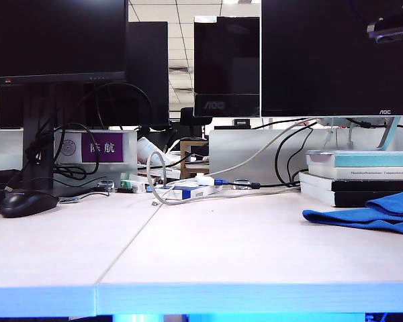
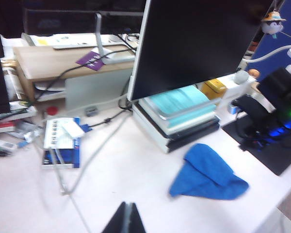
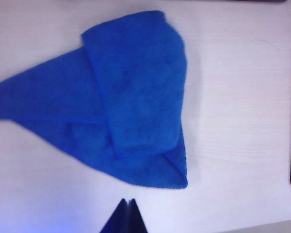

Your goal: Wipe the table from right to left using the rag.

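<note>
So the rag [image 3: 131, 102] is lying folded on the right end of the surface [image 1: 208, 241], just in front of the book stack [image 1: 363, 178]. Right fingers [image 3: 127, 213] are hanging closed above its near edge, not gripping anything. Left fingers [image 2: 126, 218] are sitting closed too, well off to its left, so the right arm's nearer.

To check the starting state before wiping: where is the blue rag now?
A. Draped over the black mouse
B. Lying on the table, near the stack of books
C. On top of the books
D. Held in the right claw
B: the rag lies folded on the table beside the book stack; the shut right claw is clear of it.
</note>
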Controlling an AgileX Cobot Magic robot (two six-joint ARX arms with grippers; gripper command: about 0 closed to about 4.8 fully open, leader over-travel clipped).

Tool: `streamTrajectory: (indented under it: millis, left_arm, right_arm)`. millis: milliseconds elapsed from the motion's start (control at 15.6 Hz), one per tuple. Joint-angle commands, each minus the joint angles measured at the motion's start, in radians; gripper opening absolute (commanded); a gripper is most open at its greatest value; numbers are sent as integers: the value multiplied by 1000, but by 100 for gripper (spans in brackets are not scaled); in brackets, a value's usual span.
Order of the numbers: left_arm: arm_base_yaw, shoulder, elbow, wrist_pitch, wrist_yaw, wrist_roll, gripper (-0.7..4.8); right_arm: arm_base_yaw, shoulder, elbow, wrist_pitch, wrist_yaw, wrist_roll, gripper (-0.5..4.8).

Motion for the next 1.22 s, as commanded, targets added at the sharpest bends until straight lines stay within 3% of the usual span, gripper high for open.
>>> streamTrajectory:
  millis: [64,192,256,320,384,448,704,959,1023,1215]
  left_arm:
    - [1,0,6,14,-3,5,-5]
    - [2,0,6,16,-5,5,-5]
    - [2,0,6,18,-5,6,-5]
    - [1,0,6,19,-4,11,-5]
    - [1,2,6,22,-3,12,-5]
    - [1,5,6,25,-2,12,-5]
    - [1,8,6,24,-3,12,-5]
    - [1,8,6,24,-3,12,-5]
    - [1,8,6,24,-3,12,-5]
    - [1,12,6,24,-3,12,-5]
  right_arm:
    - [-17,46,2,14,9,16,-5]
    - [-24,83,2,-7,9,16,0]
    - [-28,99,1,-11,8,8,35]
    - [-31,119,1,-14,8,-8,126]
    - [-37,146,1,-13,5,-22,262]
    - [-38,162,1,-13,4,-22,279]
    - [-39,242,0,37,0,-20,240]
    - [-39,288,-6,103,-2,-17,237]
    - [-39,294,-20,135,-3,-14,211]
    - [-40,294,-114,233,-2,-13,207]
